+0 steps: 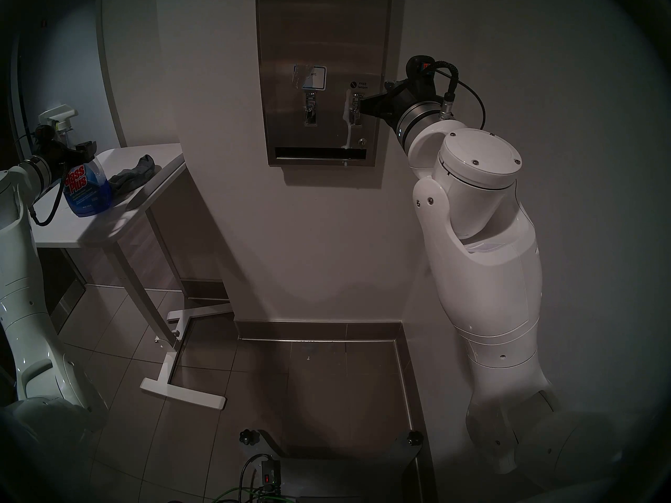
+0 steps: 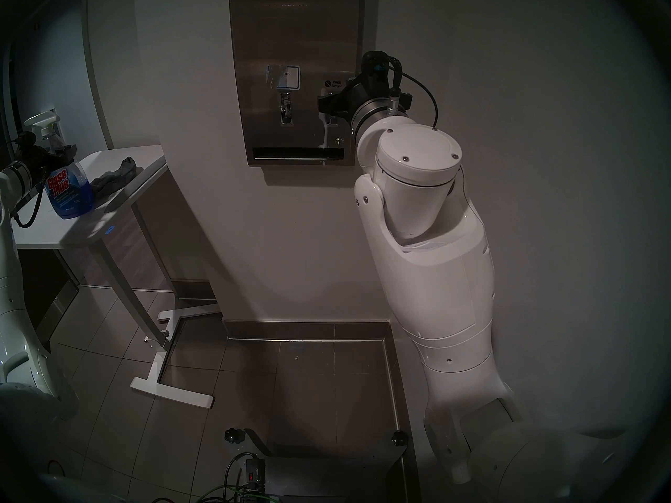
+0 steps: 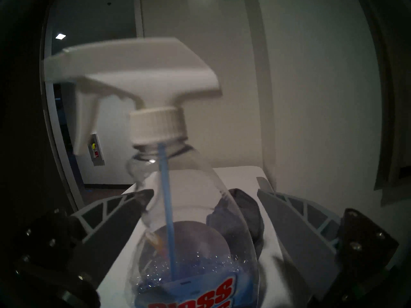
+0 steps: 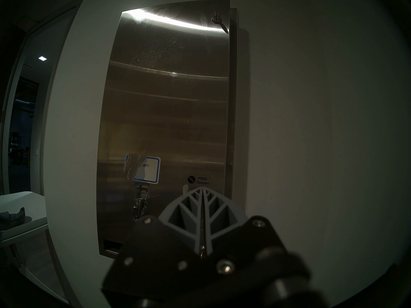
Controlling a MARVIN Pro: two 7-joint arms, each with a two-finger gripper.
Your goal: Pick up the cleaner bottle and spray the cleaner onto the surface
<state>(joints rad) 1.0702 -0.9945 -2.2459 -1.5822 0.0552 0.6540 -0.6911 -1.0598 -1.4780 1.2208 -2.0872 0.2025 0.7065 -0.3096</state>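
The cleaner bottle (image 1: pixel 89 186), clear with blue liquid, a white trigger head and a "Glass Plus" label, stands on the white table (image 1: pixel 120 215) at the left. My left gripper (image 1: pixel 74 146) is open, with one finger on each side of the bottle's upper body (image 3: pixel 189 212). The right finger (image 3: pixel 278 212) stands clear of it. My right gripper (image 1: pixel 359 106) is shut and empty, with its tips at the right lever of the stainless-steel panel (image 1: pixel 323 37). A whitish foamy drip (image 1: pixel 348 135) runs from that lever down to the bottom slot.
A crumpled grey cloth (image 1: pixel 134 173) lies on the table just right of the bottle. The table's white foot (image 1: pixel 181 389) reaches out over the tiled floor. My base with its cables (image 1: pixel 261 469) is at the bottom centre. White wall surrounds the panel.
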